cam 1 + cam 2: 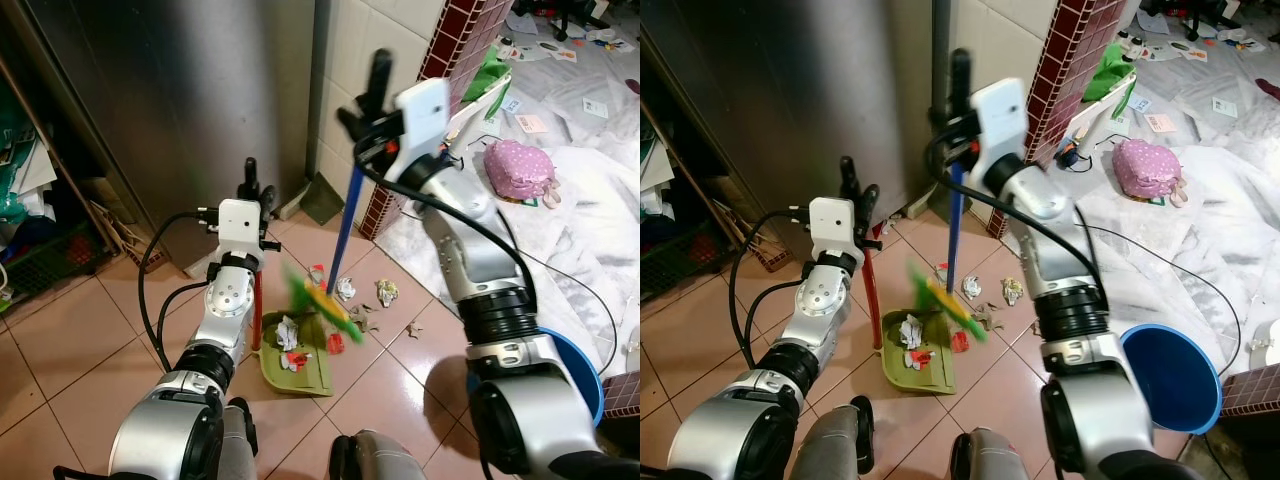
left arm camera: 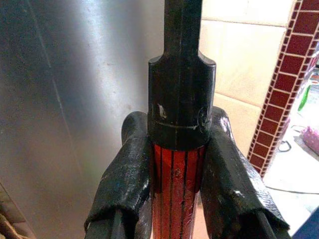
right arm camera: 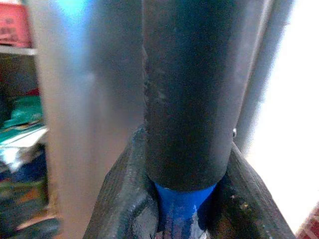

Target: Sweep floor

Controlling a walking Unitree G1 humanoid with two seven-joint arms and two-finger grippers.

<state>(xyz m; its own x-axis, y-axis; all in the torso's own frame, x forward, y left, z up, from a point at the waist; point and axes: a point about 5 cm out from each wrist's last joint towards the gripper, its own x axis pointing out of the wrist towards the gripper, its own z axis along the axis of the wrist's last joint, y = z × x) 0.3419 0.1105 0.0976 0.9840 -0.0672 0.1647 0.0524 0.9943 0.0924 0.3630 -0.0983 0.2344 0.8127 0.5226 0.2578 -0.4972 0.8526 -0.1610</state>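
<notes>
Bright, even light; glare on the floor tiles [image 1: 395, 375]; broom head [image 1: 322, 300] motion-blurred; right wrist view soft.

Left gripper [image 2: 177, 199]: closed around the red handle [image 2: 175, 191]
Fingers [image 2: 124, 184]: one each side, touching it
Handle top: black cap [image 2: 181, 104]
Behind: metal panel [image 2: 65, 99], cream tiles [image 2: 244, 89], red-brick edging [image 2: 286, 84]

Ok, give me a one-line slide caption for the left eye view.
Right pincer sweeps the blue-handled broom toward the green dustpan, held by its red handle in the left pincer.
</notes>
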